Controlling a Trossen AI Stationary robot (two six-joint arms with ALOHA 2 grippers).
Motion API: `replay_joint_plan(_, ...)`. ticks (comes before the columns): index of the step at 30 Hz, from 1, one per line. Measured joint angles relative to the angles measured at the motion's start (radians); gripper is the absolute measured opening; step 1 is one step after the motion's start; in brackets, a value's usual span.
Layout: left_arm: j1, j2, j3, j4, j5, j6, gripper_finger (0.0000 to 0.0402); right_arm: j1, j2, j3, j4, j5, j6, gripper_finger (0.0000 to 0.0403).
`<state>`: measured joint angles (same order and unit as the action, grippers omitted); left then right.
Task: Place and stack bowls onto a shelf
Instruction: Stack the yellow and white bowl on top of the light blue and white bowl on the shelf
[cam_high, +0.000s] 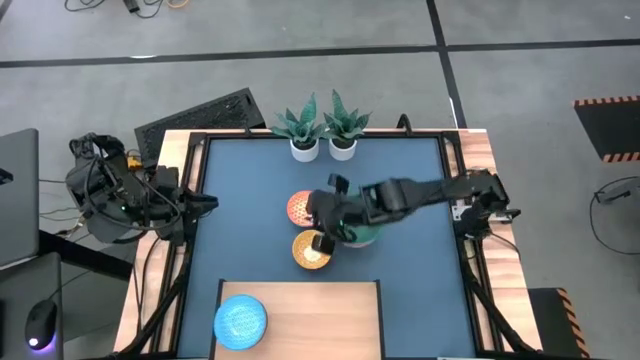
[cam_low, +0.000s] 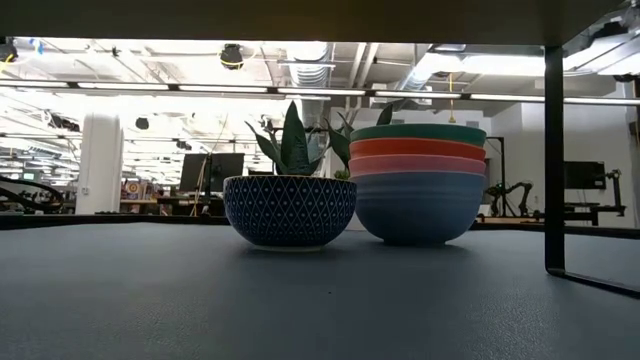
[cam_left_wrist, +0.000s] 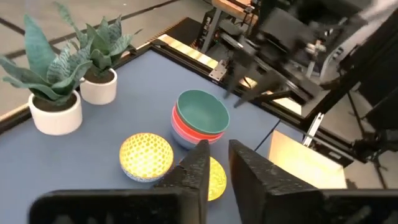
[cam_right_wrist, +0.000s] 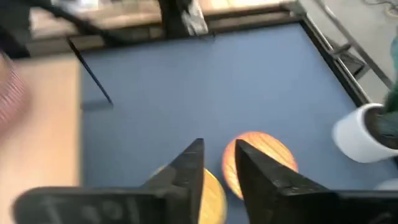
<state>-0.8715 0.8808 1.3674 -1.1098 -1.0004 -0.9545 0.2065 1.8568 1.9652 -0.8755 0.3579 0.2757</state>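
With fingers a little apart and empty, the right gripper (cam_right_wrist: 219, 148) hangs over the yellow-orange bowl (cam_high: 310, 255), probably to take its rim for the shelf (cam_high: 320, 320), while the left gripper (cam_left_wrist: 217, 149) waits at the table's left edge, fingers slightly parted.

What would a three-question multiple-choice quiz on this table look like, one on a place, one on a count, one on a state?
1. Where is the blue patterned bowl in the high view?
A. On the pale wood shelf
B. Between the two potted plants
C. On top of the stack

2. How many plain bowls make up the stack?
A. Two
B. Four
C. Six

3. How does the stack's top bowl, the green one, sit?
A. Upside down
B. On its side
C. Upright, mouth up

Answers:
1 A: the blue patterned bowl rests on the shelf.
2 B: the stack shows green, orange-red, pink and light blue layers.
3 C: the green bowl shows its hollow inside.
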Motion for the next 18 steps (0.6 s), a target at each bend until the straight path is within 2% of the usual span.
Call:
replay_joint_plan(4,0.0,0.008,0.0,-0.001,-0.003,0.045,0.0089,-0.066,0.037,0.0,-0.032,-0.146,-0.164,0.0192)
replay_joint_plan(8,0.0,0.01,0.0,-0.01,-0.037,0.019,0.0119,-0.096,0.117,-0.002,0.003,-0.21,-0.246,0.0233)
replay_joint_plan(13,0.009,0.025,0.0,-0.032,0.0,-0.033,0.013,-0.089,0.203,-0.003,-0.036,-0.23,-0.361,0.0234)
replay_joint_plan(15,0.029,0.036,0.0,-0.031,0.008,-0.062,0.013,-0.08,0.209,-0.003,-0.076,-0.233,-0.353,0.0228)
replay_joint_plan(18,0.101,0.069,0.0,-0.031,0.078,-0.068,0.013,-0.07,0.16,-0.003,-0.175,-0.233,-0.29,0.0221)
